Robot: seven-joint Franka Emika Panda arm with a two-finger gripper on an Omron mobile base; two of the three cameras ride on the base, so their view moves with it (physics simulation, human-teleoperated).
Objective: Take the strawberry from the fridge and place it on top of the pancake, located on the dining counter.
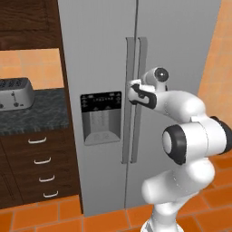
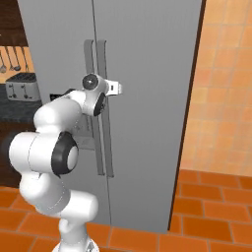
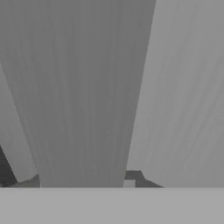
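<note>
My pincer [image 1: 132, 92] is reaching to the fridge [image 1: 181, 54] at its paired vertical door handles [image 1: 135, 68], beside the black dispenser panel [image 1: 100, 117]; whether it is closed on a handle I cannot tell. The fridge doors are standing shut. Left of the fridge, a toaster [image 1: 15, 94] is sitting on the dark surface [image 1: 41, 113].

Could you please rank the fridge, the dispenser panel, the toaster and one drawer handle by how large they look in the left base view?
1. fridge
2. dispenser panel
3. toaster, cut off by the picture's edge, so unsure against the panel
4. drawer handle
</note>
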